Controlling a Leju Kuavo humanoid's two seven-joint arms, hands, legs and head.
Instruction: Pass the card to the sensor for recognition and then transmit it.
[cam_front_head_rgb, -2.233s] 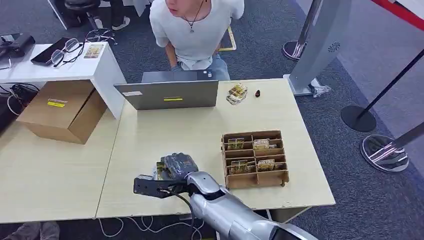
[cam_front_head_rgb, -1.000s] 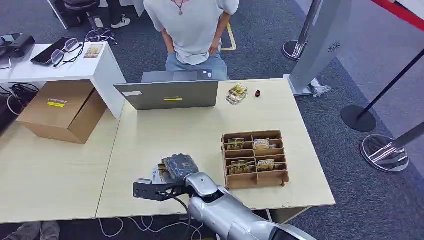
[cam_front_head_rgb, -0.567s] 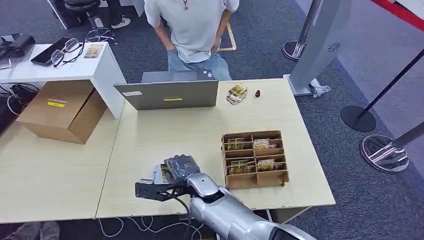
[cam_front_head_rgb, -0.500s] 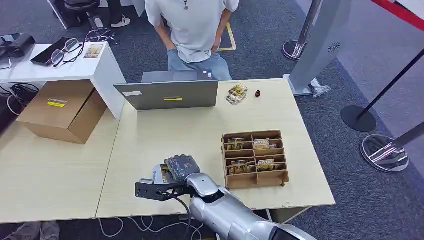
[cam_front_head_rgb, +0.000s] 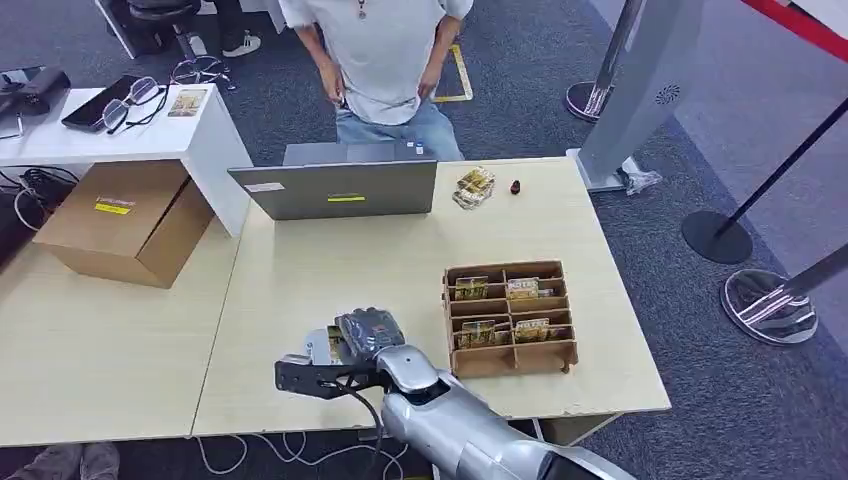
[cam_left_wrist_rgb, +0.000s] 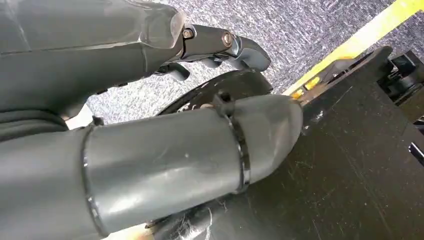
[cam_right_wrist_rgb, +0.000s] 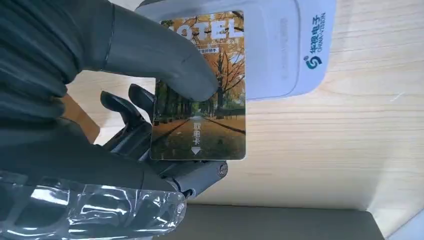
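My right hand (cam_front_head_rgb: 368, 334) hovers over the near left part of the wooden table (cam_front_head_rgb: 380, 255). It pinches a hotel card (cam_right_wrist_rgb: 200, 100) printed with an autumn tree avenue, thumb on the card's face and the other fingers behind it. The card lies partly over the white sensor reader (cam_right_wrist_rgb: 280, 50), which rests on the table; in the head view the reader (cam_front_head_rgb: 315, 346) peeks out beside the hand. My left hand (cam_left_wrist_rgb: 150, 115) hangs over grey carpet and holds nothing, its fingers (cam_left_wrist_rgb: 220, 42) apart from the thumb.
A cardboard card organiser (cam_front_head_rgb: 510, 318) with several cards stands right of my hand. A grey laptop (cam_front_head_rgb: 335, 187) sits at the far edge, a person (cam_front_head_rgb: 385, 50) standing behind it. A loose card stack (cam_front_head_rgb: 474, 186) lies right of the laptop; a brown box (cam_front_head_rgb: 125, 220) sits on the left table.
My right hand with the card has shifted slightly to the right over the reader. The person behind the laptop has stood up.
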